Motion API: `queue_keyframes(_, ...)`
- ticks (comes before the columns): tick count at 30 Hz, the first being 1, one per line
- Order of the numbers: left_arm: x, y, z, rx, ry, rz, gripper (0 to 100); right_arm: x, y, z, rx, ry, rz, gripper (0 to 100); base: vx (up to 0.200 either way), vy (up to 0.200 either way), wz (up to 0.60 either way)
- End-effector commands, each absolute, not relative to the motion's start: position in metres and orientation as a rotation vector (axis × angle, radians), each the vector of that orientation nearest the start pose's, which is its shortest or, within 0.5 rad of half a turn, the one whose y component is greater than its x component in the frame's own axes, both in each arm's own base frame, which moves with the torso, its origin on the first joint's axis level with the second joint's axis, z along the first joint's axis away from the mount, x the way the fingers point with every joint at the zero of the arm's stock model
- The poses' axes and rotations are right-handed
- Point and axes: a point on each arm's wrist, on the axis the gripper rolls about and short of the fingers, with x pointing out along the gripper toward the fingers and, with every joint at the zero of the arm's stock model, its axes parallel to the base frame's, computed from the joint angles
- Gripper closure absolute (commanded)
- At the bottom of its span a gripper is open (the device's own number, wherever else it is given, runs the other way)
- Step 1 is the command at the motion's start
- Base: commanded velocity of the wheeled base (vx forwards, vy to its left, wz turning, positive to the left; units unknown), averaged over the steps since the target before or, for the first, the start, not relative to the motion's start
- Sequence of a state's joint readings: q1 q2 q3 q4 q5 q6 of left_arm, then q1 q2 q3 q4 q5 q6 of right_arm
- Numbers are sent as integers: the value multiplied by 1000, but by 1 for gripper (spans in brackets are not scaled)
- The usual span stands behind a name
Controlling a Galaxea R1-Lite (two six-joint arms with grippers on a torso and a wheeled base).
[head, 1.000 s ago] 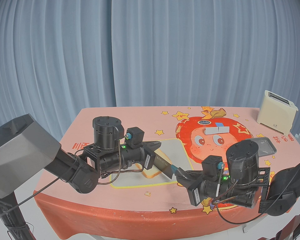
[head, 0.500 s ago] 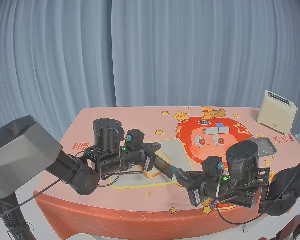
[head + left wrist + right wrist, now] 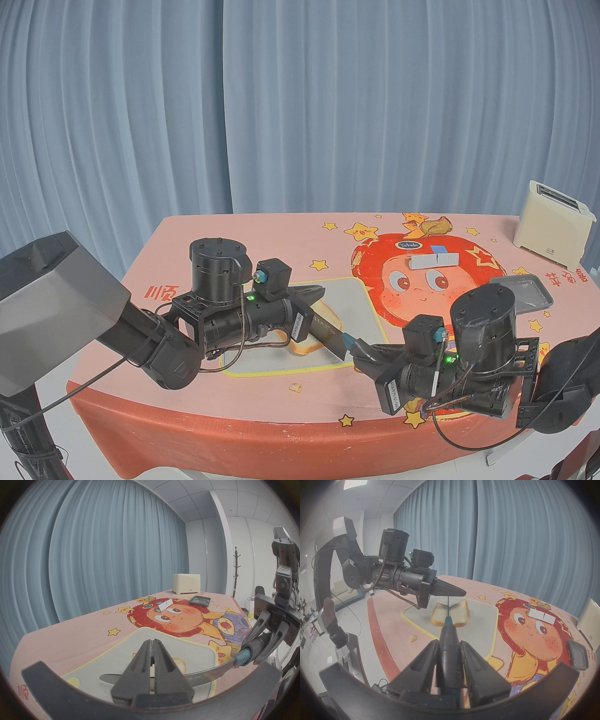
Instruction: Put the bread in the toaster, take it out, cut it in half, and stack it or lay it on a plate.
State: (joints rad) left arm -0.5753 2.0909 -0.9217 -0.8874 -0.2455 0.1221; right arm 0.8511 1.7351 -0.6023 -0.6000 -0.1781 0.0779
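A slice of toast (image 3: 303, 345) lies on the pale cutting board (image 3: 359, 303). My right gripper (image 3: 361, 351) is shut on the blue handle of a knife (image 3: 330, 334), whose blade crosses the middle of the slice. Seen edge-on in the right wrist view, the knife (image 3: 448, 606) splits the toast (image 3: 457, 615) into two lobes, held by the right gripper (image 3: 449, 648). My left gripper (image 3: 317, 291) is shut with nothing in it, just above the slice's far side. In the left wrist view the left gripper (image 3: 153, 647) hides most of the toast (image 3: 178, 666).
The cream toaster (image 3: 553, 225) stands at the far right corner of the table. A small grey tray (image 3: 524, 292) lies beside the right arm. A crumb (image 3: 295, 388) lies near the table's front edge. White tape strips (image 3: 433, 259) are stuck on the tablecloth.
My left arm has sunk slightly, its shut gripper staying over the toast. The right wrist has sunk a little, uncovering more of the grey tray. The knife stays across the slice.
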Motion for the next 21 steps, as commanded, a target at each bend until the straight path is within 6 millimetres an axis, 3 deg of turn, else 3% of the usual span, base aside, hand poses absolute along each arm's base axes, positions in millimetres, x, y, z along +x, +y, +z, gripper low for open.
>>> queue_keyframes(1,321,-215,99,164,241,-834,100,187,207,116,-198,506,636,100,0,0,0)
queue_keyframes(8,321,-216,103,161,225,-835,100,187,208,109,-215,531,634,100,0,0,0)
queue_keyframes(21,323,-217,95,164,249,-832,100,191,211,120,-181,480,637,100,0,0,0)
